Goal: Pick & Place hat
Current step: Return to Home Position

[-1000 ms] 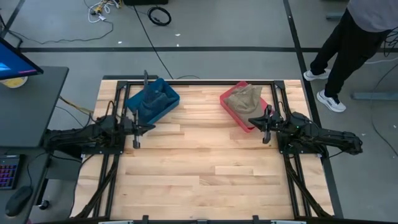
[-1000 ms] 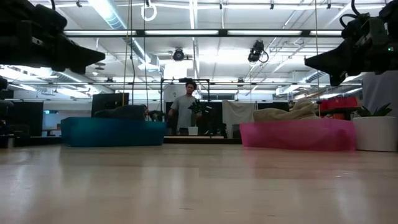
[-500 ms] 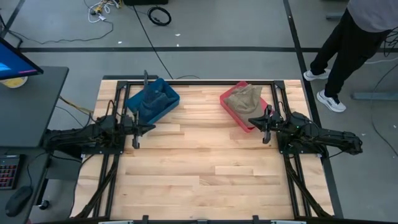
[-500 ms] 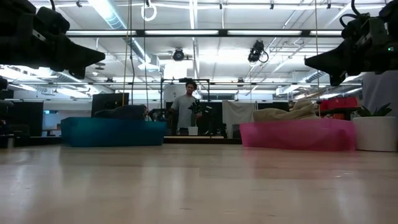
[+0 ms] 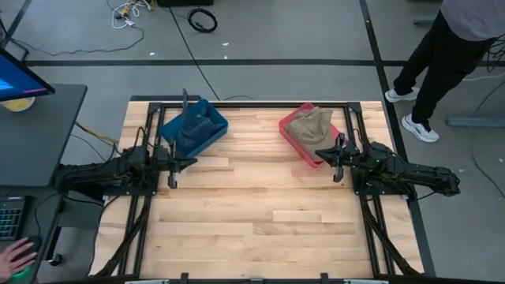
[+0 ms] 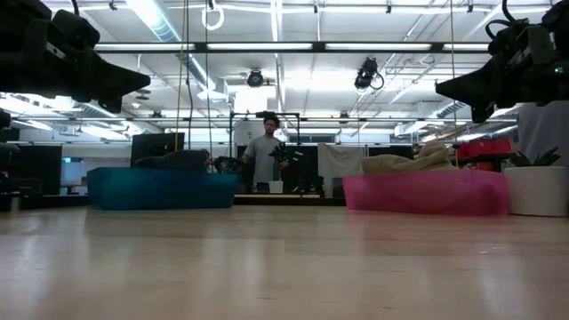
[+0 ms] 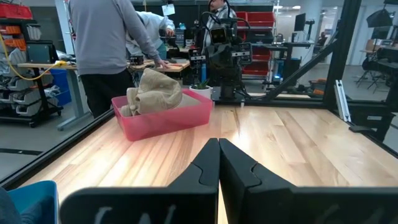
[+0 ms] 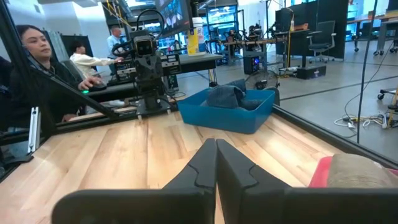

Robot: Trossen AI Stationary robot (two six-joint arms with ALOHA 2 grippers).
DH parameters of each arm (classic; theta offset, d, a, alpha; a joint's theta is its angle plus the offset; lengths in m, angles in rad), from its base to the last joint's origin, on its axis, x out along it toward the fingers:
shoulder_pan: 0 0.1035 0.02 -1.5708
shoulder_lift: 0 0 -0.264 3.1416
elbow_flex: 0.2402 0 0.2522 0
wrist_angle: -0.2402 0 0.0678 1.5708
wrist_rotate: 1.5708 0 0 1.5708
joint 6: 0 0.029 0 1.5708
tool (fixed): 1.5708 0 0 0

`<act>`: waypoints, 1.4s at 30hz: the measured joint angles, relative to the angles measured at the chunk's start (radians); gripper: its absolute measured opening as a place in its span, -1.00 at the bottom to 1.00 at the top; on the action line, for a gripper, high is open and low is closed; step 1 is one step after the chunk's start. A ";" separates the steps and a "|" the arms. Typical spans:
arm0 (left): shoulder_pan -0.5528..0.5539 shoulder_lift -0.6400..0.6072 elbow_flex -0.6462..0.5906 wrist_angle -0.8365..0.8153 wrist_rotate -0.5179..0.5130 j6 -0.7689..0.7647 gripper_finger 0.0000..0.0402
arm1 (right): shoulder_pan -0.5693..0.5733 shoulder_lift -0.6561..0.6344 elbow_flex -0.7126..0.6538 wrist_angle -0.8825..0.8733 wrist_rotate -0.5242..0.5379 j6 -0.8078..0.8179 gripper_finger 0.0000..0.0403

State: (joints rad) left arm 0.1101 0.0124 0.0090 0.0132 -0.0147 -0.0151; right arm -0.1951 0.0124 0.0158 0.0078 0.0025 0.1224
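A beige hat [image 5: 308, 125] lies bunched in a pink bin [image 5: 293, 142] at the table's far right; it shows in the left wrist view too, the hat [image 7: 154, 92] in the bin [image 7: 168, 118]. A dark blue-grey hat [image 5: 192, 124] lies in a blue bin [image 5: 207, 135] at the far left, also seen as the hat [image 8: 227, 95] in the right wrist view. My left gripper [image 5: 173, 168] hovers shut near the blue bin's near side, fingertips [image 7: 219, 144] together. My right gripper [image 5: 337, 162] hovers shut beside the pink bin, fingertips [image 8: 216, 144] together.
Bare wooden tabletop [image 5: 260, 213] spreads across the middle and near side. A black frame [image 5: 252, 104] runs along the table's far edge. A person [image 5: 450, 47] stands beyond the far right corner; a hand [image 5: 14, 256] rests at a desk off the left.
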 joint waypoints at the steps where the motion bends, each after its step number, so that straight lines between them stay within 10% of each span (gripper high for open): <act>1: 0.000 0.000 0.000 0.000 0.000 0.000 -0.99 | 0.000 0.000 0.000 0.000 0.000 0.000 -0.96; 42: 0.000 0.000 -0.002 0.040 0.001 0.000 -0.99 | 0.000 0.000 0.001 0.000 0.000 0.000 -0.96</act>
State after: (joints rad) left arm 0.1098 0.0124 0.0074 0.0532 -0.0139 -0.0151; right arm -0.1949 0.0128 0.0166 0.0078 0.0025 0.1221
